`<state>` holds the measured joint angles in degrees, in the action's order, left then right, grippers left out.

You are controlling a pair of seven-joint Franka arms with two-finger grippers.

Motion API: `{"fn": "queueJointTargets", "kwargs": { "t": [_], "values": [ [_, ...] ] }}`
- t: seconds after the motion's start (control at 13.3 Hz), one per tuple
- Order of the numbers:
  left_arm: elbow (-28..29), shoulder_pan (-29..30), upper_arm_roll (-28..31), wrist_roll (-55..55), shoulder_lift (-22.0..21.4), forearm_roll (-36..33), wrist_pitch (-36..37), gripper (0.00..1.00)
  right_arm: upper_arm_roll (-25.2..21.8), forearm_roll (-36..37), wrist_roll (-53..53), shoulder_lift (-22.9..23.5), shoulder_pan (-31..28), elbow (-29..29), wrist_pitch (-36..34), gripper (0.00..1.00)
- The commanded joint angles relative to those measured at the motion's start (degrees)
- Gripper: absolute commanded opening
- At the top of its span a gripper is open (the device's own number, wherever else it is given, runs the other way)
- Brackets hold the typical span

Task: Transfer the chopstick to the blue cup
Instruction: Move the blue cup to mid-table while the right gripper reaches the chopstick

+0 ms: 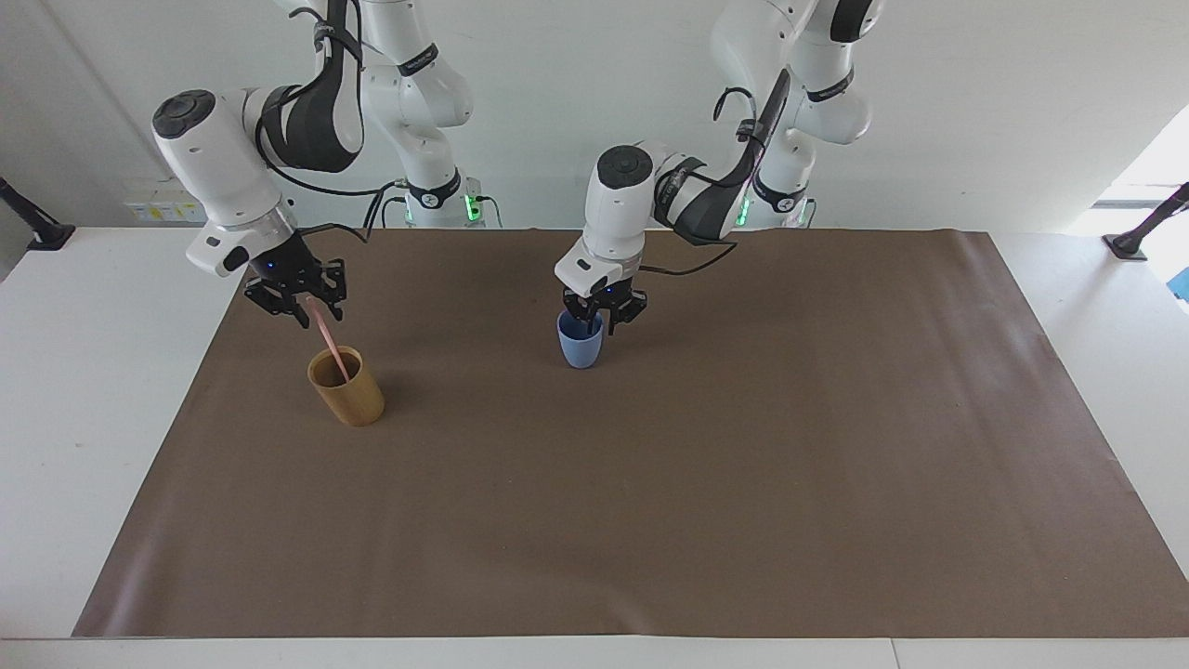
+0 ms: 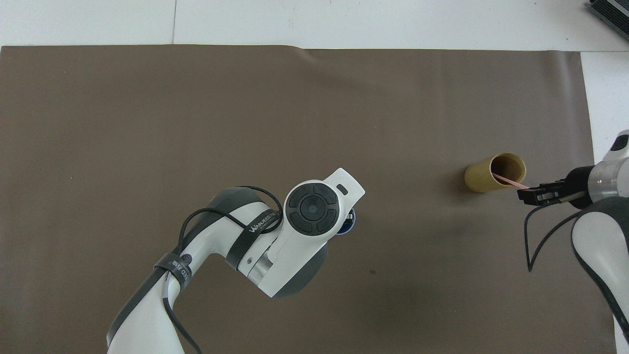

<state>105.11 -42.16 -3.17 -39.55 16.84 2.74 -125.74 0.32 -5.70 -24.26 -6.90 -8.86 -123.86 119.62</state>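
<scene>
The pale pink chopstick [image 1: 327, 342] stands tilted in a tan wood-coloured cup [image 1: 353, 401] toward the right arm's end of the table. Its upper end leans toward the robots. My right gripper [image 1: 316, 311] is at that upper end, above the tan cup's rim. In the overhead view the stick [image 2: 508, 181] runs from the tan cup [image 2: 484, 178] to the right gripper [image 2: 526, 194]. The light-blue cup [image 1: 580, 349] stands upright near the table's middle. My left gripper [image 1: 593, 316] is letting go of its rim. In the overhead view only an edge of the blue cup [image 2: 351, 227] shows under the left hand.
A brown mat [image 1: 650, 511] covers most of the white table. The two cups stand apart on the part of it nearer to the robots. A dark object [image 2: 609, 12] lies at the table corner farthest from the robots, toward the right arm's end.
</scene>
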Motion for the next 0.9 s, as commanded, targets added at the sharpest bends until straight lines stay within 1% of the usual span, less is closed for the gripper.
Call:
{"fn": "queueJointTargets", "kwargs": {
  "t": [0.0,0.08,0.15,0.23,0.3,0.38,0.53,0.6,0.83],
  "values": [
    [-1.31,0.67,1.49,-0.36,-2.49,-0.02,1.80,1.00,0.38,-1.60,-2.55,-1.36,-1.07,-1.56,0.87,0.26],
    [-1.48,2.59,1.50,-0.01,-4.43,-0.02,4.16,1.00,0.38,-1.60,-2.64,-1.10,-1.07,-1.29,1.23,0.21],
    [-1.57,4.61,1.50,1.83,-6.45,-0.11,6.19,1.00,0.38,-1.77,-2.64,-0.83,-1.16,-1.03,1.32,0.20],
    [-1.49,6.89,1.50,5.24,-8.47,-0.02,8.64,1.00,0.38,-1.77,-2.64,-0.83,-1.07,-1.03,1.75,0.14],
    [-1.49,10.13,1.50,8.93,-11.01,0.07,11.63,1.00,0.38,-1.77,-2.64,-0.83,-1.07,-1.03,1.93,0.05],
    [-1.40,13.47,1.50,12.62,-13.30,0.24,14.27,1.00,0.38,-1.86,-2.64,-0.83,-1.16,-1.03,1.93,0.00],
    [-1.22,19.45,1.50,20.53,-16.30,0.42,19.28,1.00,0.38,-1.86,-2.55,-0.83,-1.16,-0.33,1.41,0.00],
    [-1.22,22.70,1.58,24.92,-17.10,0.51,21.91,1.00,0.38,-1.86,-2.46,-0.83,-1.24,0.28,0.54,0.00],
    [-1.13,30.97,1.58,35.03,-18.51,0.51,26.85,1.00,0.38,-1.86,-2.11,-1.18,-1.16,3.44,-1.83,0.00]
  ]
}}
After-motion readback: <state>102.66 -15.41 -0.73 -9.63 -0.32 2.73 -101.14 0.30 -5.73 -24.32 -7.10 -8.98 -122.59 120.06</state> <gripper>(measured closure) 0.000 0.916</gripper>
